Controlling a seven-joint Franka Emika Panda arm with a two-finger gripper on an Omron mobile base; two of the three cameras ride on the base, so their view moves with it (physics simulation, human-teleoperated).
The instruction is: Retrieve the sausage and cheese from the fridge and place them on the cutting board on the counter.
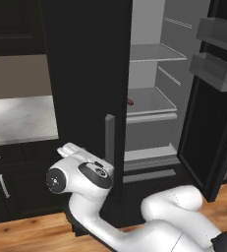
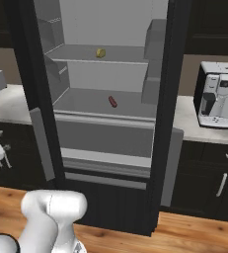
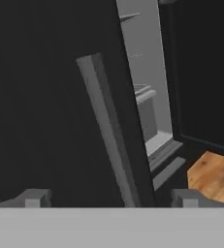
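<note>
Hovering low beside the fridge (image 2: 105,74), fingers (image 3: 112,197) spread wide, holding nothing; the grey bar handle (image 3: 108,131) of the fridge's door stands beyond the tips, not clamped. Sausage (image 2: 113,102) lies on the middle shelf (image 2: 86,106) inside the fridge, long axis slanting roughly front to back; from the left base view just its end (image 1: 130,102) peeks past the door edge. Cheese (image 2: 100,52) sits one shelf higher, toward the front. Both are above and deeper inside the fridge than the fingers, well apart from them. Next move likely calls for rising past the door edge and reaching inward, sausage being nearer.
</note>
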